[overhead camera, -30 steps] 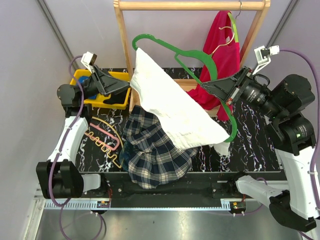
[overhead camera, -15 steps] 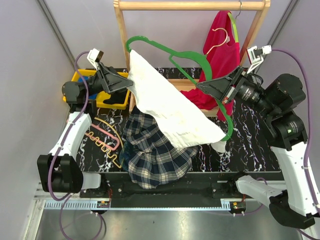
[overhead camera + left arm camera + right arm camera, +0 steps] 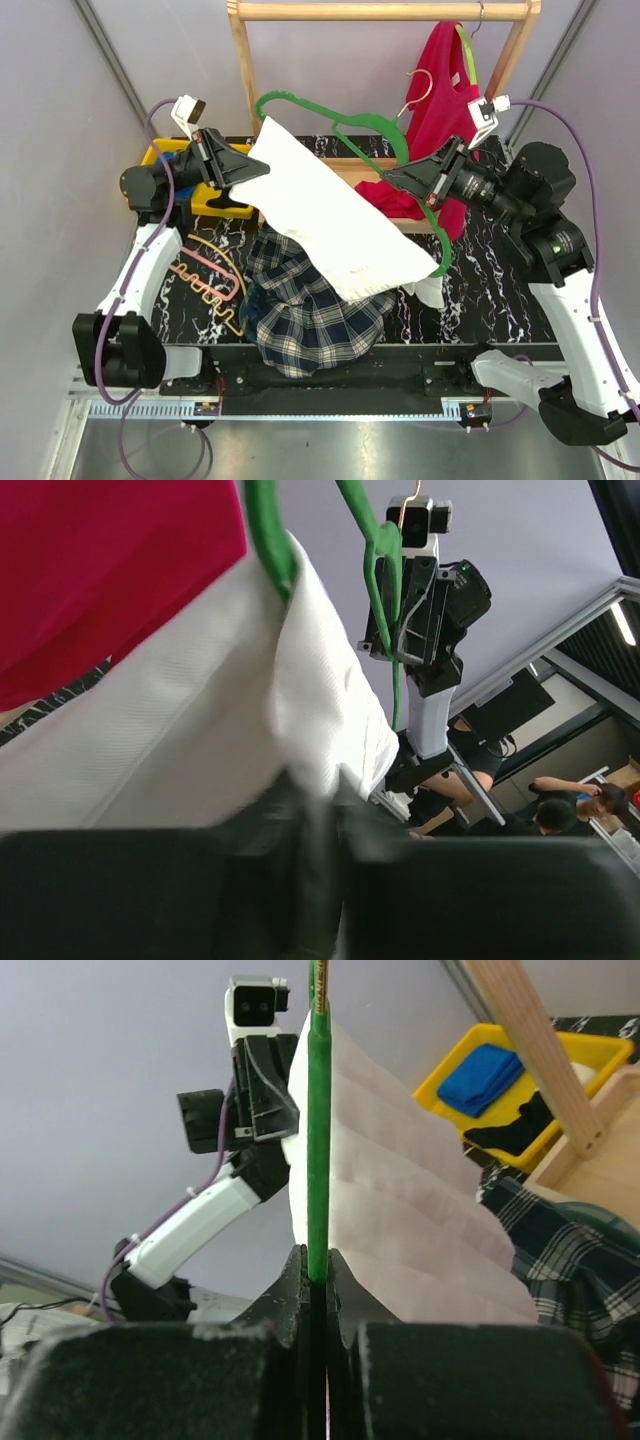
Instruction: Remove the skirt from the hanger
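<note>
A white skirt (image 3: 330,220) hangs on a green hanger (image 3: 330,112), held in the air above the table. My right gripper (image 3: 390,178) is shut on the hanger's lower bar; in the right wrist view the green bar (image 3: 318,1140) stands pinched between the jaws, with the skirt (image 3: 400,1210) behind it. My left gripper (image 3: 262,168) is at the skirt's upper left corner. In the left wrist view its jaws (image 3: 315,810) are closed on a fold of the white cloth (image 3: 200,720), just below the hanger's arm (image 3: 270,530).
A plaid garment (image 3: 310,300) lies heaped on the table under the skirt. A red garment (image 3: 445,110) hangs on the wooden rack (image 3: 380,10). A yellow bin (image 3: 205,200) sits at the back left, and pink and orange hangers (image 3: 205,280) lie at the left.
My left gripper moved right to the skirt's corner and closed on it. My right arm carried the hanger and skirt a little to the left.
</note>
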You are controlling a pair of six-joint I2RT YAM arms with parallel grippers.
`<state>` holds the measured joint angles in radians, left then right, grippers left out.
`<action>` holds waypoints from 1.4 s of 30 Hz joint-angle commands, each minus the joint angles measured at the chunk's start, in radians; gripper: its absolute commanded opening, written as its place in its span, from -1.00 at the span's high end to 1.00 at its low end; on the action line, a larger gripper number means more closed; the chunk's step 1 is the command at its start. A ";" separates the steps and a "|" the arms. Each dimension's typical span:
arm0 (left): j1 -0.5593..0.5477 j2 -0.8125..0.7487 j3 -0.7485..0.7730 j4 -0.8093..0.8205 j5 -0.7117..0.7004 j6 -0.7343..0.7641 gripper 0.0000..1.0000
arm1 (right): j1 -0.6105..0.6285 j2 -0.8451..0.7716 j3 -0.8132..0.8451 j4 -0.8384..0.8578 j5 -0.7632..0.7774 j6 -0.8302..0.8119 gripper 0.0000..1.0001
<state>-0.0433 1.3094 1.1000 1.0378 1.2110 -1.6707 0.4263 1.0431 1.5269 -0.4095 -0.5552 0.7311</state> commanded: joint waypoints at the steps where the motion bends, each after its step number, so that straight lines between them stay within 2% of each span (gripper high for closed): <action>1: -0.006 -0.074 0.001 -0.135 0.076 0.150 1.00 | 0.009 0.011 0.122 -0.012 0.110 -0.126 1.00; 2: -0.007 -0.103 -0.006 -0.187 0.102 0.185 1.00 | 0.008 0.017 0.142 -0.028 0.126 -0.148 1.00; 3: -0.009 -0.119 -0.011 -0.316 0.114 0.230 1.00 | 0.009 0.020 0.162 -0.043 0.141 -0.195 1.00; 5: -0.018 -0.178 -0.011 -0.523 0.133 0.465 1.00 | 0.011 0.028 0.225 -0.101 0.193 -0.245 1.00; 6: -0.020 -0.199 0.027 -0.867 0.128 0.599 1.00 | 0.011 0.032 0.246 -0.123 0.214 -0.295 1.00; 7: -0.029 -0.211 0.061 -1.070 0.116 0.931 1.00 | 0.009 0.034 0.283 -0.161 0.251 -0.320 1.00; 9: -0.032 -0.219 0.127 -1.454 0.068 1.162 1.00 | 0.009 0.038 0.320 -0.207 0.293 -0.401 1.00; 12: -0.023 -0.219 0.110 -1.597 0.084 1.267 1.00 | 0.008 0.038 0.374 -0.297 0.380 -0.499 1.00; 19: 0.072 -0.193 0.070 -1.651 0.087 1.336 1.00 | 0.009 -0.011 0.365 -0.376 0.600 -0.628 1.00; 25: 0.092 -0.142 0.139 -1.782 -0.086 1.446 1.00 | 0.009 -0.018 0.375 -0.402 0.693 -0.670 1.00; 31: 0.180 -0.113 0.199 -1.884 -0.157 1.525 1.00 | 0.009 -0.029 0.392 -0.426 0.781 -0.726 1.00; 33: 0.163 -0.117 0.207 -1.895 -0.165 1.534 1.00 | 0.009 -0.035 0.388 -0.427 0.778 -0.725 1.00; 37: 0.030 -0.119 0.227 -1.909 -0.276 1.539 1.00 | 0.009 -0.043 0.375 -0.427 0.801 -0.726 1.00; 42: 0.017 -0.095 0.265 -1.999 -0.415 1.585 1.00 | 0.009 -0.054 0.401 -0.433 0.828 -0.780 1.00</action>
<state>-0.0410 1.1950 1.3102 -0.8272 1.0142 -0.1814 0.4629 1.0267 1.8496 -0.9863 0.0452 0.0204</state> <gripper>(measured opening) 0.024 0.033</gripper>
